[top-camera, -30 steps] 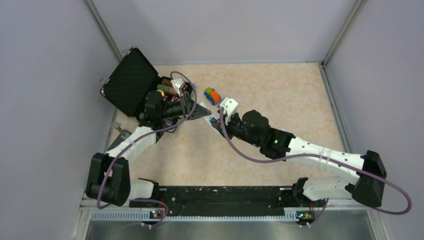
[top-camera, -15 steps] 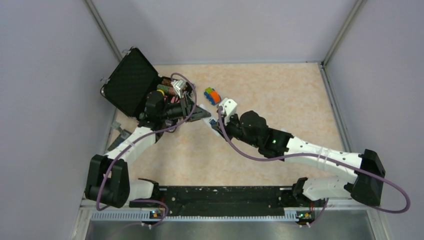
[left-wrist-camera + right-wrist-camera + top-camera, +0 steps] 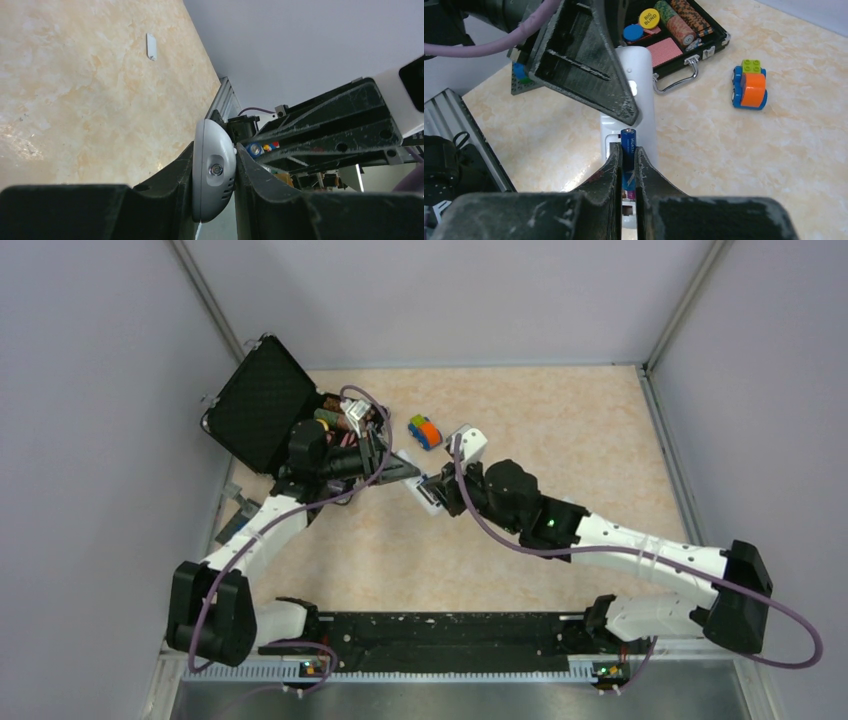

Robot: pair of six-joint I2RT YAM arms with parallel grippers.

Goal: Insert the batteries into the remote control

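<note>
The white remote control (image 3: 640,95) is held off the table, back side up, with its battery bay open at the near end. My left gripper (image 3: 214,170) is shut on its far end, and its fingers (image 3: 584,65) cover part of the remote in the right wrist view. My right gripper (image 3: 628,157) is shut on a blue battery (image 3: 628,142), which stands over the open bay. In the top view the two grippers meet at the remote (image 3: 430,495). The battery's end (image 3: 256,149) also shows in the left wrist view. I cannot tell where the second battery is.
An open black case (image 3: 696,47) with chip stacks and cards lies behind the remote, its lid (image 3: 262,405) raised at the far left. An orange-blue-green toy car (image 3: 425,432) sits just beyond the grippers. A small white flat piece (image 3: 151,46) lies on the tabletop.
My right wrist has turned but its gripper has stayed in about the same place at the remote. More of the white remote shows in the top view. The left arm has hardly moved.
</note>
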